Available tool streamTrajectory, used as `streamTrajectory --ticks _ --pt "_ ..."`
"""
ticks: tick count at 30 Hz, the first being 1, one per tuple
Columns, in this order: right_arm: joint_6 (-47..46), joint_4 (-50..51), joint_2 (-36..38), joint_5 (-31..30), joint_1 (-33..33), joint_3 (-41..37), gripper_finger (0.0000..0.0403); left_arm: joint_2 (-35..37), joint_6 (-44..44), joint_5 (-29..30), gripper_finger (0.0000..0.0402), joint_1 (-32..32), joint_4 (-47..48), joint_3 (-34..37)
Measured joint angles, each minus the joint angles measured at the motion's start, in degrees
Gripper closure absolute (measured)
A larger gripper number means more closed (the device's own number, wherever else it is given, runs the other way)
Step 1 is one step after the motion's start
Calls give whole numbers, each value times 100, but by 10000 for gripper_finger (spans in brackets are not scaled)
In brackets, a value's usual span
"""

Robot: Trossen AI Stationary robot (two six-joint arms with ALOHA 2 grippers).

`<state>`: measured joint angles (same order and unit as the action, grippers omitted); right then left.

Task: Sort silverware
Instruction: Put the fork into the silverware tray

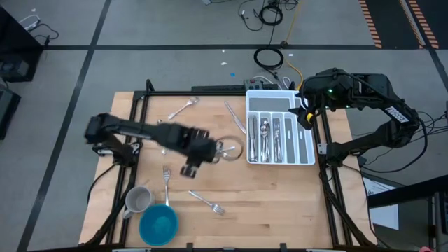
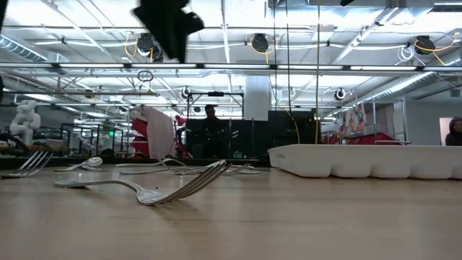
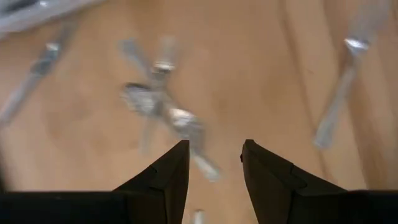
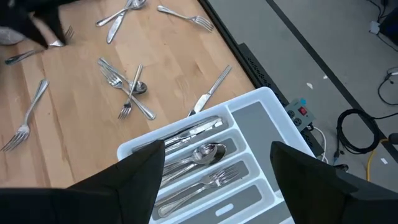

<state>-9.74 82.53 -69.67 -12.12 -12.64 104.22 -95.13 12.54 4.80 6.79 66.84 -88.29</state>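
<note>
Loose silverware lies on the wooden table: a crossed pile, a fork and a knife farther back, and two forks nearer the front. More pieces lie in the white organiser tray. My left gripper hangs open above the table, just left of the pile, with nothing between its fingers. My right gripper stands wide open and high over the tray's right side, holding nothing.
A grey mug and a blue bowl stand at the table's near left corner. A black frame rail runs along the table's far edge. A fork lies between the pile and the front edge. In the low view a fork lies close in front.
</note>
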Motion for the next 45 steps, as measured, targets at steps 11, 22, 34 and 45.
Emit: streamTrajectory --ticks 11,22,34,45 --pt "195 -346 3 9 0 -575 117 614 -132 24 249 877 -3553 3113" --pt "58 -405 -41 28 0 -1324 117 546 -922 -894 249 1491 -4514 3129" --pt "-9 -659 -39 48 0 -1338 117 -310 -838 -996 249 1729 -5223 3127" --pt "-70 -705 -39 48 0 -1338 117 -1256 -919 -2140 250 1569 -5842 3114"
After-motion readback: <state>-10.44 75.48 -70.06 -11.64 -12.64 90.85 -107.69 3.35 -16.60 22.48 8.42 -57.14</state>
